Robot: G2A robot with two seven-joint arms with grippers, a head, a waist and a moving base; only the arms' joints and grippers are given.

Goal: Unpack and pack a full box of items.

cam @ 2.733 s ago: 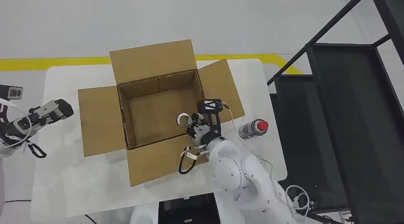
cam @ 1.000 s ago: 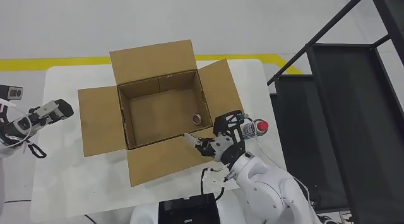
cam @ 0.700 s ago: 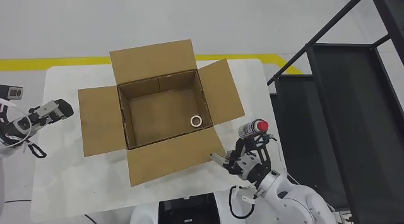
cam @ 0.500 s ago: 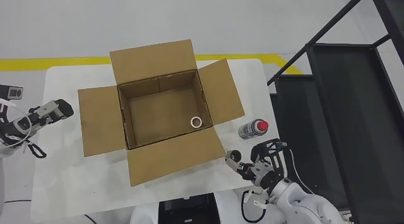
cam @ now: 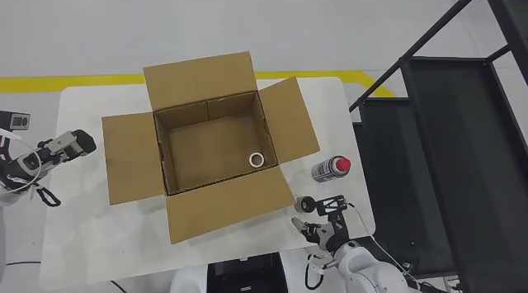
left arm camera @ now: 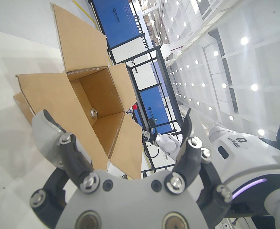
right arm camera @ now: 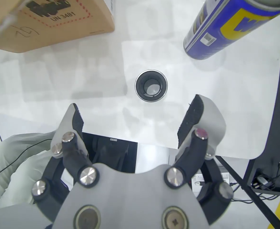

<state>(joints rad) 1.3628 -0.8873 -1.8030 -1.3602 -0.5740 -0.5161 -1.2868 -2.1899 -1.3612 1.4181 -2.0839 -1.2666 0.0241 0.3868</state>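
Observation:
The open cardboard box [cam: 210, 140] stands mid-table with all flaps spread. A small white tape roll [cam: 256, 159] lies on its floor near the right wall; the same tape roll [left arm camera: 93, 113] shows in the left wrist view. On the table off the box's near right corner stands a small dark ring-shaped cylinder [right arm camera: 151, 88], also seen as a dark cylinder [cam: 307, 205] from above. My right gripper [right arm camera: 135, 117] is open just short of it, holding nothing. A blue spray can with a red cap [right arm camera: 235, 17] lies beside it. My left gripper [left arm camera: 117, 127] is open and empty, just inside the table's left edge.
The spray can [cam: 331, 168] lies right of the box. A box flap corner [right arm camera: 51, 13] overhangs the table close to the right gripper. Black metal shelving [cam: 462, 128] stands to the right of the table. The left arm [cam: 49, 154] hangs beside the white table [cam: 91, 235].
My right gripper has come out of the box and drawn back to the table's near right edge, open. The tape roll stays in the box; the dark cylinder now stands on the table.

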